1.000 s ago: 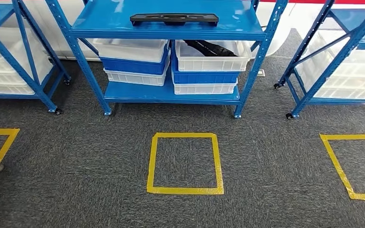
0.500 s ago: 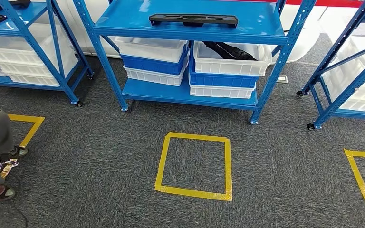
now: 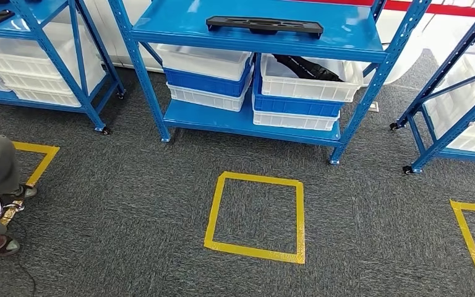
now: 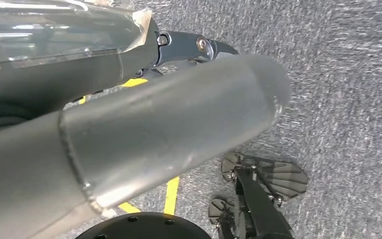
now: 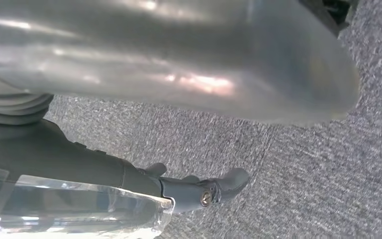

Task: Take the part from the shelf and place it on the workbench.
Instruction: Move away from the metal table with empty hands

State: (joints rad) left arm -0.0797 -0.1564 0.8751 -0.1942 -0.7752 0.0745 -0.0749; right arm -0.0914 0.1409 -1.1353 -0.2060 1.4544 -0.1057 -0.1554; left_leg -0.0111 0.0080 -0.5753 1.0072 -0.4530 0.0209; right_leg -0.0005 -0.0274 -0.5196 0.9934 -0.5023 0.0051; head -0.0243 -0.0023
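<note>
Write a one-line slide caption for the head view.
Black part lies on the blue shelf's top level, above stacked bins; a yellow tape square marks the carpet.

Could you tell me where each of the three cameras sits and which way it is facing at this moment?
Head view: high on the body, looking forward and down at the blue shelf, black part and carpet.
Left wrist view: behind the left robot hand, facing down at carpet.
Right wrist view: behind the right robot hand, likewise.
Shared: grey carpet; left wrist and head views share yellow tape.
</note>
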